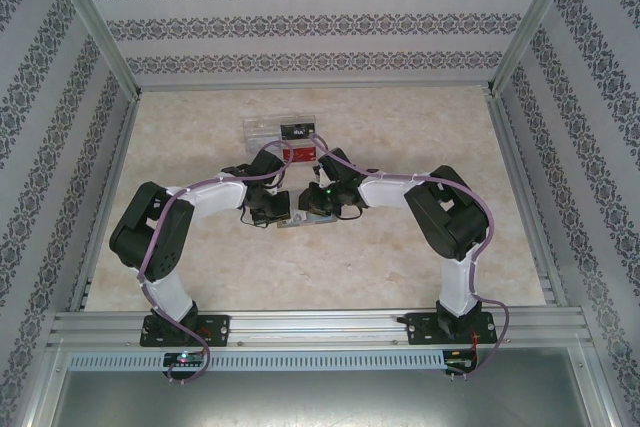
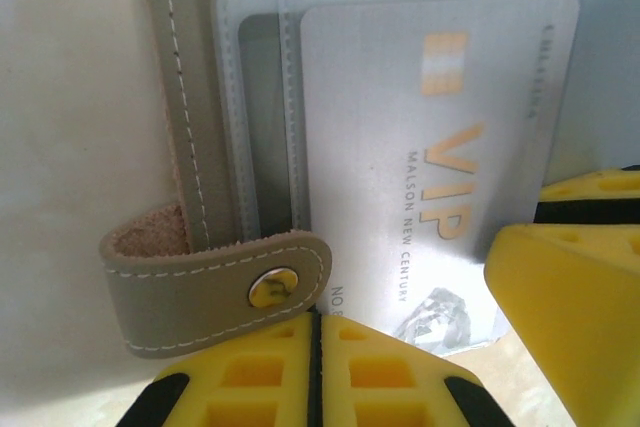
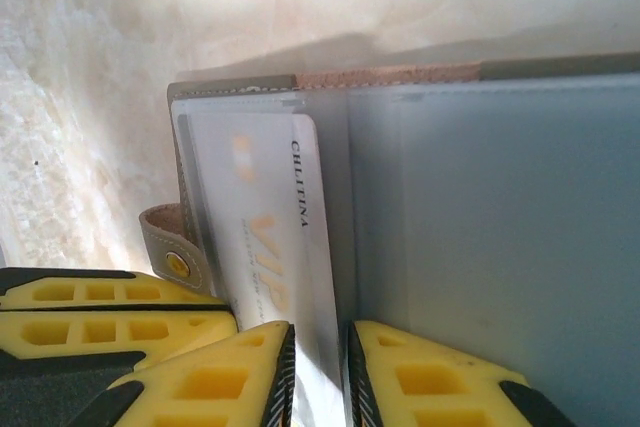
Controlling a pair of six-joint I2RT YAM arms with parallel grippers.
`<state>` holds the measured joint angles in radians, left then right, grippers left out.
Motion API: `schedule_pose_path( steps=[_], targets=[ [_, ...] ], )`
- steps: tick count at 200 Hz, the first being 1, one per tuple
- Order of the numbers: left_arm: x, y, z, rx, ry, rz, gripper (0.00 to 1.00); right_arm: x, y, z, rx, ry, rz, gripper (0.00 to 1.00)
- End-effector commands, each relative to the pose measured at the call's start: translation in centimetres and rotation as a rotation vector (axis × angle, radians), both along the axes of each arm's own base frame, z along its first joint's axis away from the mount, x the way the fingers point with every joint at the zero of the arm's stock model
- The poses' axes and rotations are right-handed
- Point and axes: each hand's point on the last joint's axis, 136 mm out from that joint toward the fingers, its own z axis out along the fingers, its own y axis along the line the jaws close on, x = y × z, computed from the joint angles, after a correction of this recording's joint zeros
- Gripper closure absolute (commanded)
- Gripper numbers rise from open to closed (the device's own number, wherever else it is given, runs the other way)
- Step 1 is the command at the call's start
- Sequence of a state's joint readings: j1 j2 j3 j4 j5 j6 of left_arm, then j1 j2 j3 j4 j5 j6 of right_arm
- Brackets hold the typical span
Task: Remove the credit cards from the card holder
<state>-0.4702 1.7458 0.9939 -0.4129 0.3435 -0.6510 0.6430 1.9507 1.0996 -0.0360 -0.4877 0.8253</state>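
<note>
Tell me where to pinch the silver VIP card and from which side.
Pinch the silver VIP card at its bare long edge, which juts out of the pocket toward the middle of the open card holder, away from the snap strap, and come in from that side. The rest sits flat in the pocket. The right gripper straddles that edge.

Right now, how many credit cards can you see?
3. A black card and a red card lie at the clear tray on the far side. A silver VIP card sticks out of a pocket of the card holder. More may be hidden in its slots.
</note>
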Motion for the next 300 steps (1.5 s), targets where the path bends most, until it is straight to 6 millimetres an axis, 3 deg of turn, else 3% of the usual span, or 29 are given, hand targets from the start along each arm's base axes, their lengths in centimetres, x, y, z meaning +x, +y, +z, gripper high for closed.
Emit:
schedule_pose_path(
  steps=[1, 56, 90, 119, 154, 227, 261, 277, 300],
  targets=[
    [-0.6, 0.7, -1.3, 0.054, 0.040, 0.003, 1.00, 0.0, -0.8, 0.2, -0.006, 0.004, -0.024, 0.77],
    [-0.6, 0.7, -1.4, 0.053, 0.042, 0.002, 1.00, -0.1, -1.0, 0.1, -0.004, 0.006, -0.026, 0.85],
    [-0.7, 0.7, -1.5, 0.055, 0.044, 0.001, 1.00, 0.0, -1.2, 0.2, -0.003, 0.005, -0.034, 0.81],
    [-0.6, 0.6, -1.4, 0.052, 0.042, 0.000, 1.00, 0.0, -1.0, 0.3, 0.010, 0.005, -0.028, 1.00],
    [-0.5, 0.6, -1.4, 0.056, 0.043, -0.002, 1.00, 0.1, -1.0, 0.4, 0.009, -0.006, -0.029, 1.00],
    [-0.4, 0.6, -1.3, 0.059, 0.042, -0.006, 1.00, 0.8, -3.9, 0.6, -0.021, -0.019, -0.075, 1.00],
    [-0.3, 0.5, -1.3, 0.057, 0.043, -0.006, 1.00, 0.5, -3.0, 0.3, 0.007, 0.008, -0.045, 1.00],
    [-0.2, 0.4, -1.3, 0.054, 0.045, -0.007, 1.00, 0.6, -2.4, 0.0, 0.012, 0.007, -0.037, 0.83],
    [-0.3, 0.4, -1.3, 0.055, 0.045, -0.009, 1.00, 0.7, -1.6, -0.2, 0.014, 0.009, -0.024, 0.80]
  ],
)
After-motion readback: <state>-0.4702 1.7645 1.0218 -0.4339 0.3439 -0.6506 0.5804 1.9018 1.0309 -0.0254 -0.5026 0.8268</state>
